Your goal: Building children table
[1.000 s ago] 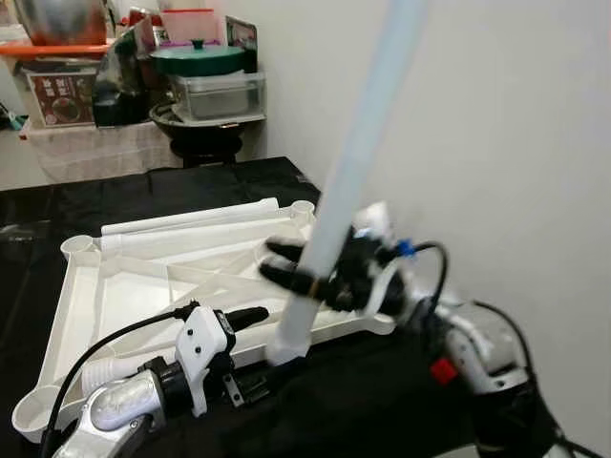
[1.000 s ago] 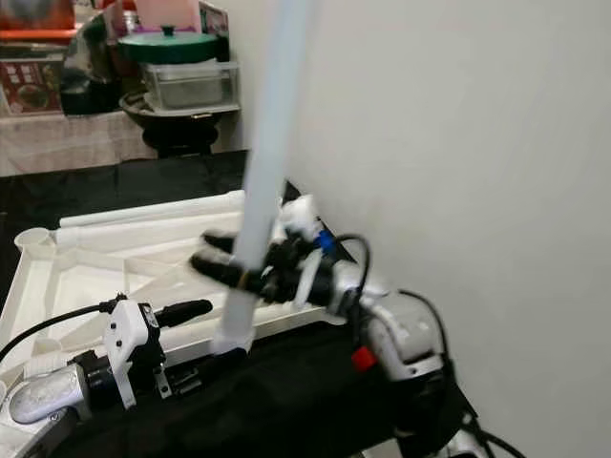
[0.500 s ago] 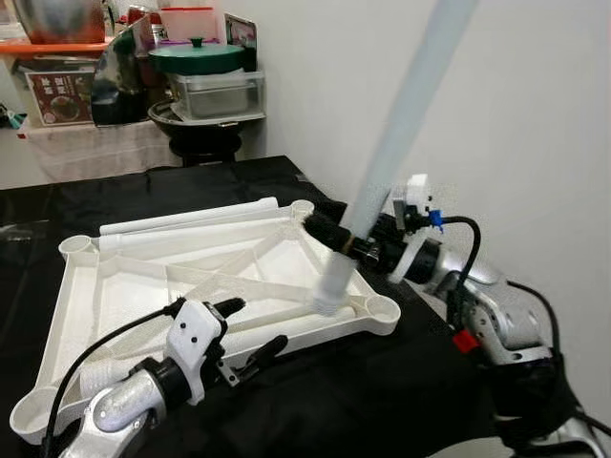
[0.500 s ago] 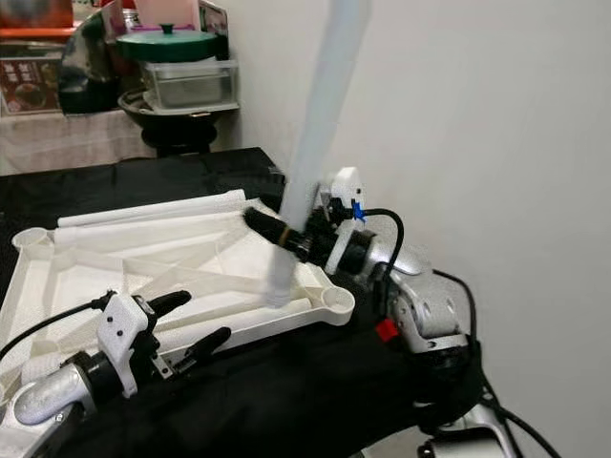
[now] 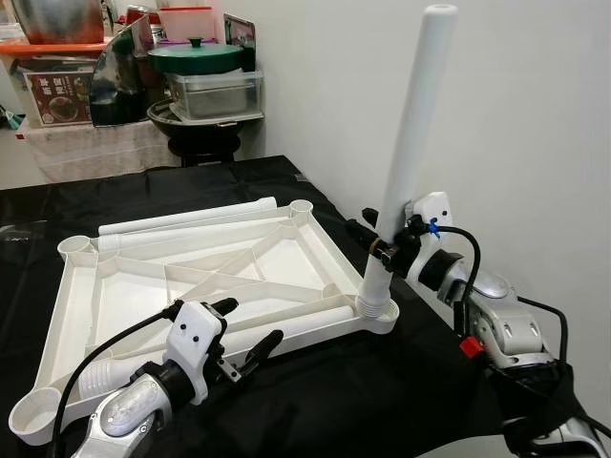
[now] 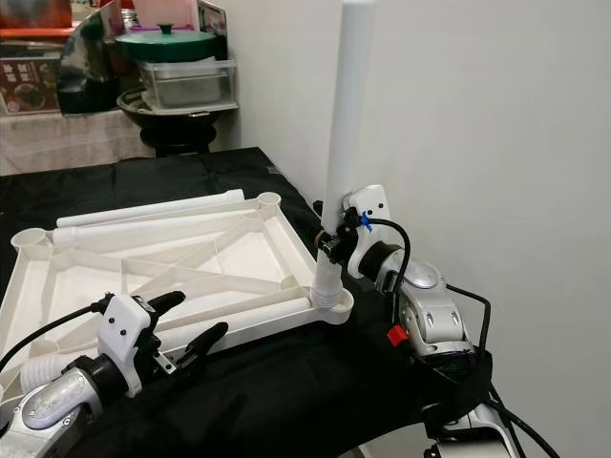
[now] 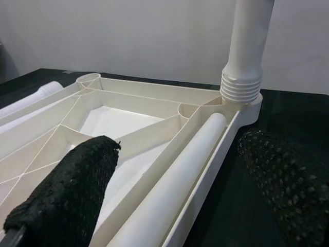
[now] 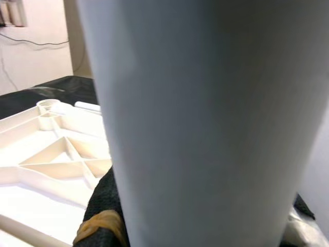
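On the black-draped worktop (image 5: 286, 181), the right pincer (image 5: 379, 250), clamped on a long white plastic table leg (image 5: 406, 162), had just swung it upright into the upturned white tabletop's (image 5: 191, 277) near corner socket (image 5: 374, 307); left pincer (image 5: 243, 339) hovered open.

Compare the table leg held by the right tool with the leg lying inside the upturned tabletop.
The held leg stands nearly upright with its threaded end in the corner socket; the loose leg lies flat along the tabletop's near rim. The right tool grips the held leg low down; the loose leg lies ungripped before the open left tool. Both are plain white tubes.
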{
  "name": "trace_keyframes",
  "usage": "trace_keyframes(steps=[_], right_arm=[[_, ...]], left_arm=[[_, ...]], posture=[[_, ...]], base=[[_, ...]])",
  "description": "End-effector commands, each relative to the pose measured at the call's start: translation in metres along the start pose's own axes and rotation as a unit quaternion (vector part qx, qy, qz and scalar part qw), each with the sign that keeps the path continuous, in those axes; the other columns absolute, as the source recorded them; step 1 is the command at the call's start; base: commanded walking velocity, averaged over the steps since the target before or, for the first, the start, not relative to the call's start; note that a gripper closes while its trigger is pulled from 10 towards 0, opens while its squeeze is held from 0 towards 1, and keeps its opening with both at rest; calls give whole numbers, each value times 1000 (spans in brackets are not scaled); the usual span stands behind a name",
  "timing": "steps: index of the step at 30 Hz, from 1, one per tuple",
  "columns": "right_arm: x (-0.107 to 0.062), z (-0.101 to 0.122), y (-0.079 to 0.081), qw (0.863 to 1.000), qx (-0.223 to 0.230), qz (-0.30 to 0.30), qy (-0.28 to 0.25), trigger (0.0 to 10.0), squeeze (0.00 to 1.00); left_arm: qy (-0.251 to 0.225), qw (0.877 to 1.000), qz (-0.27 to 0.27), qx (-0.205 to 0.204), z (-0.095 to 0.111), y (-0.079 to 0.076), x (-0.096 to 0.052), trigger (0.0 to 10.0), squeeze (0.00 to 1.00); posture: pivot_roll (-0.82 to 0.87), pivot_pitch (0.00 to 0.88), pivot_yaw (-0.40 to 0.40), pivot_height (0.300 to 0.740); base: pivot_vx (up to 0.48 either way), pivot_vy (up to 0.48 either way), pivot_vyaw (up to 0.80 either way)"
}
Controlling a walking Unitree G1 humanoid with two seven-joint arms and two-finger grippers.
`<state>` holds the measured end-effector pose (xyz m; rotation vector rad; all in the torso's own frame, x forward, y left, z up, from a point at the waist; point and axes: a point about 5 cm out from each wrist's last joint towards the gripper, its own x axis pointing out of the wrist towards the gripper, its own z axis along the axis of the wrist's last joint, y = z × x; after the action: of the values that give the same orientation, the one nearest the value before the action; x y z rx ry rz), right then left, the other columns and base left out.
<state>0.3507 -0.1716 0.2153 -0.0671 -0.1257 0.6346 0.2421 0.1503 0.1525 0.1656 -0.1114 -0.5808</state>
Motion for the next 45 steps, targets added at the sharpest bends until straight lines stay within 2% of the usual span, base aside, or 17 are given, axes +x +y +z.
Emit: trace_keyframes(steps=[1,8,13,15,19,22,23,25,30,35,38,39,40,42,43,45], right_arm=[[-1,5,-7,1000,-6,-22,-13,0,0],[-6,-3,-16,999,-9,-54,-1,0,0],[-13,-10,-28,994,-25,-107,6,0,0],[-13,-11,-28,994,-23,-108,5,0,0],[-12,-14,-23,995,-13,-103,-2,0,0],[-5,-23,-6,997,4,-81,-8,0,0],[-5,-23,-6,997,4,-81,-8,0,0],[-2,-28,4,998,-1,-62,-9,0,0],[1,-29,11,999,-5,-48,-14,0,0],[0,-38,14,999,-5,-36,4,0,0],[-2,-43,15,999,31,-35,19,0,0],[-2,-44,18,998,61,-21,23,0,0],[-2,-44,18,998,61,-21,23,0,0],[-3,-38,28,994,106,28,18,0,0],[-3,-38,28,994,106,28,18,0,0],[-4,-26,45,989,105,102,4,0,0]], left_arm=[[10,1000,3,-3,-4,-1,1,10000,0],[11,1000,5,-5,-4,-2,1,10000,0],[9,1000,5,-7,-4,-3,1,10000,0],[9,1000,5,-7,-4,-3,1,10000,0],[9,1000,4,-7,-4,-4,2,10000,0],[6,1000,4,-6,-3,-4,4,10000,0],[6,1000,4,-6,-3,-4,4,10000,0],[5,1000,6,-6,-3,-3,4,10000,0],[5,1000,7,-5,-3,-3,4,10000,0],[7,1000,7,-5,-4,-2,5,10000,0],[9,1000,6,-7,-5,-2,5,10000,0],[12,1000,5,-9,-6,-2,4,10000,0],[12,1000,5,-9,-6,-2,4,10000,0],[16,1000,4,-11,-8,-3,4,10000,0],[16,1000,4,-11,-8,-3,4,10000,0],[17,1000,3,-11,-9,-2,5,10000,0]], posture=[[70,0,-49,740],[72,0,-48,740],[74,0,-44,740],[74,0,-42,740],[74,0,-42,740],[77,0,-42,740],[77,0,-42,740],[82,0,-43,740],[80,0,-42,740],[81,0,-47,740],[81,0,-47,740],[79,0,-47,740],[79,0,-47,740],[76,0,-46,740],[76,0,-46,740],[71,0,-44,740]], base=[[0,0,0],[0,0,0],[0,0,0],[0,0,0],[0,0,0],[0,0,0],[0,0,0],[0,0,0],[0,0,0],[0,0,0],[0,0,0],[0,0,0],[0,0,0],[0,0,0],[0,0,0],[0,0,0]])
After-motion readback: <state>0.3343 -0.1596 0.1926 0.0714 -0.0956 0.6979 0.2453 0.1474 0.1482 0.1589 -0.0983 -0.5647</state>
